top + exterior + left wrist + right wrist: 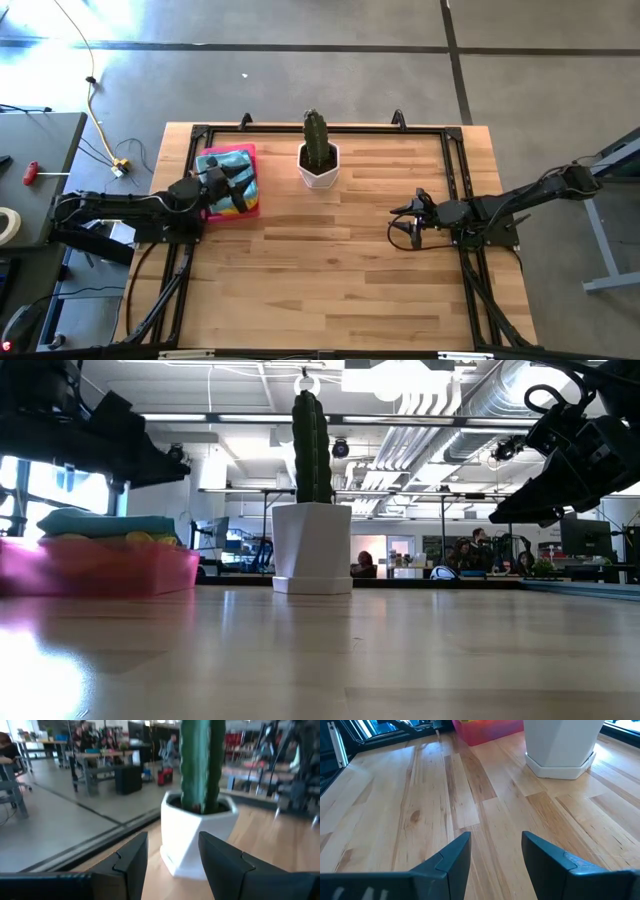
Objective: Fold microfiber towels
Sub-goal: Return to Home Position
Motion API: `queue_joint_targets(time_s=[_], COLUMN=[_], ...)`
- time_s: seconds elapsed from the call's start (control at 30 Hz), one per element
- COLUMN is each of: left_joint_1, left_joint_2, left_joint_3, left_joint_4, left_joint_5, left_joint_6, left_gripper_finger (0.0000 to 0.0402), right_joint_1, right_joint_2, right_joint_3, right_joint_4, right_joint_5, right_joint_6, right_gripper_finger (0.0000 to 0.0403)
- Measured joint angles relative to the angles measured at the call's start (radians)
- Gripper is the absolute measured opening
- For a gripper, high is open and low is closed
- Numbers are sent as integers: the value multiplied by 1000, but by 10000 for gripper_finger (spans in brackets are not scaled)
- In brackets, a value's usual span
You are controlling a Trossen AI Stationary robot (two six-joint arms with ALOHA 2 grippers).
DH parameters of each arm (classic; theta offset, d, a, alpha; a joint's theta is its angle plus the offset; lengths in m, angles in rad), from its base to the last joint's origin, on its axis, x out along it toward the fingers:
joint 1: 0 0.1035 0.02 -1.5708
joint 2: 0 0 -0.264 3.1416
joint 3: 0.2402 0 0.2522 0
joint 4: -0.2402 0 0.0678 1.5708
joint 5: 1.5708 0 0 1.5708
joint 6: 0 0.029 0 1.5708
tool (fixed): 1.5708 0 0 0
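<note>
A stack of microfiber towels, a teal one on top and yellow beneath it, lies in a pink tray at the table's far left. My left gripper hovers above the tray, raised clear of the stack; it is open and empty and points toward the cactus pot. My right gripper is open and empty above bare wood on the table's right half, and its wrist view shows only tabletop between the fingers.
A tall green cactus in a white pot stands at the table's far middle, between the two arms. A black metal frame runs along the table's edges. Bare wood spreads across the middle and near side.
</note>
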Motion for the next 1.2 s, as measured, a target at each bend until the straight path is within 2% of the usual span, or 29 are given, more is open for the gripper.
queue_joint_targets(time_s=[0.2,0.57,0.83,1.0,1.2], left_joint_1=[27,99,162,198,205], left_joint_2=[-109,-216,-264,-280,-280], left_joint_3=[0,0,0,0,0], left_joint_4=[0,0,0,0,0], left_joint_5=[0,0,0,0,0], left_joint_6=[0,0,0,0,0], left_gripper_finger=[166,166,166,166,166], right_joint_1=[0,0,-3,-63,-189], right_joint_2=[-27,-328,-432,-451,-451], right_joint_3=[0,1,1,1,1], right_joint_4=[-11,-156,-165,-165,-165], right_joint_5=[0,0,0,-6,-8], right_joint_6=[0,0,0,0,0], right_gripper_finger=[167,167,167,167,167])
